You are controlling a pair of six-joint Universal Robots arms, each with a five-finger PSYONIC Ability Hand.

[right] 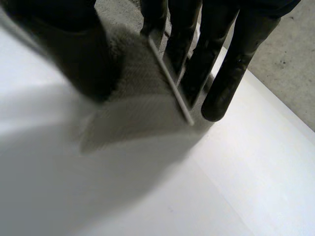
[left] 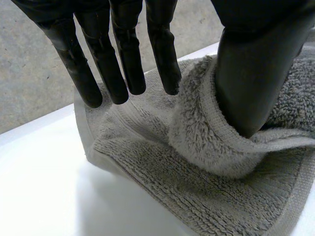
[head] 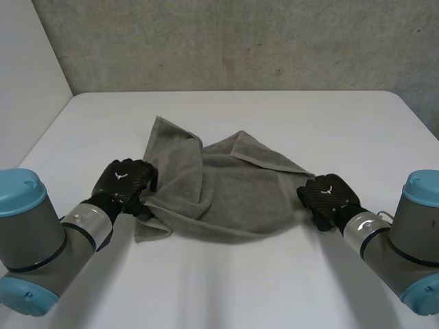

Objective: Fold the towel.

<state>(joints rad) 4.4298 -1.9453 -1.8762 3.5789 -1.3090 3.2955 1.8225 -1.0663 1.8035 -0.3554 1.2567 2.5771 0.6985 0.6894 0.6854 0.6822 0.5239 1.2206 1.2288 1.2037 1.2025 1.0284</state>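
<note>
Head view, towel: the grey towel [head: 226, 199] lies rumpled at the middle of the table [head: 226, 295]. Its long axis runs across from one hand to the other, and a flap is turned over on the far right.
Near edge: it sags in a curve between the two hands with shadow beneath. From where I stand it looks raised off the table there, not lying flat.
Left hand: the left hand [head: 123, 181] sits at the towel's left end. In the left wrist view its thumb [left: 251, 73] is sunk into a bunched fold and its fingers [left: 123, 59] are straight against the cloth beside that fold. It looks like a pinch, though a loose one.
Right hand: the right hand [head: 328, 195] sits at the right end. In the right wrist view a hemmed edge passes between the thumb [right: 74, 54] and the straight fingers [right: 231, 64] and hangs clear of the table, so this hand has hold of that end.
Nearer hand: neither; each is at its own end, with the towel between them.
What the move turns on: the loose bulk lies away from both hands, toward the far side. I'd judge the held near edge must travel that way, both ends level, to lay over it.
Risk: the left pinch seems the weaker, and a slip there would skew the fold.
</note>
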